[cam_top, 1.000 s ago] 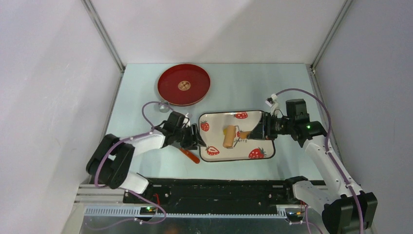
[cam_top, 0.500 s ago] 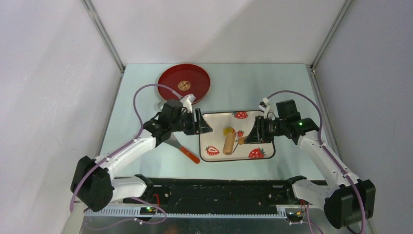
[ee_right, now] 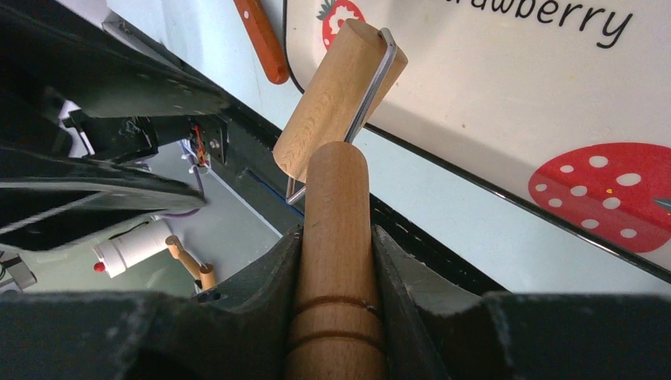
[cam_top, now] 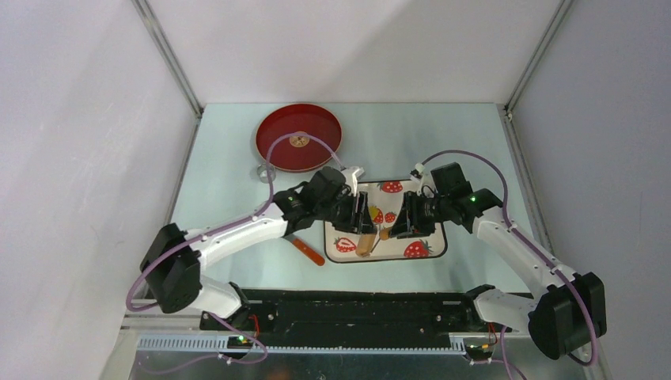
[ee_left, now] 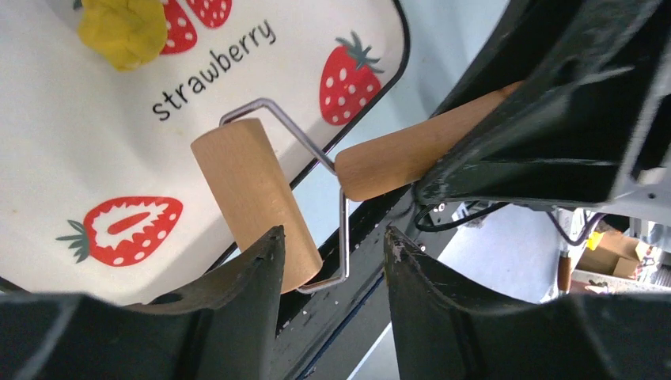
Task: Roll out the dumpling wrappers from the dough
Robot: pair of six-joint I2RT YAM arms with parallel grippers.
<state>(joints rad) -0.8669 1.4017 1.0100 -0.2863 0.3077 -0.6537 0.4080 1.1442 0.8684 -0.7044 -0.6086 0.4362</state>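
In the left wrist view the dough (ee_left: 123,32) is a bright yellow, lumpy blob lying on the strawberry tray (ee_left: 71,158), at 11 o'clock from the wooden roller (ee_left: 249,198). The right gripper (ee_right: 336,237) pinches the roller's handle. The left gripper (ee_left: 332,245) is about half open.

"strawberry" on the tray (ee_left: 63,182)

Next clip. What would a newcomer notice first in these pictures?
The strawberry-printed tray in the middle of the table draws the eye. Over its near edge the right gripper is shut on the handle of a wooden roller, with the left gripper open close by it. A lump of yellow dough lies on the tray apart from the roller, not yet flattened.
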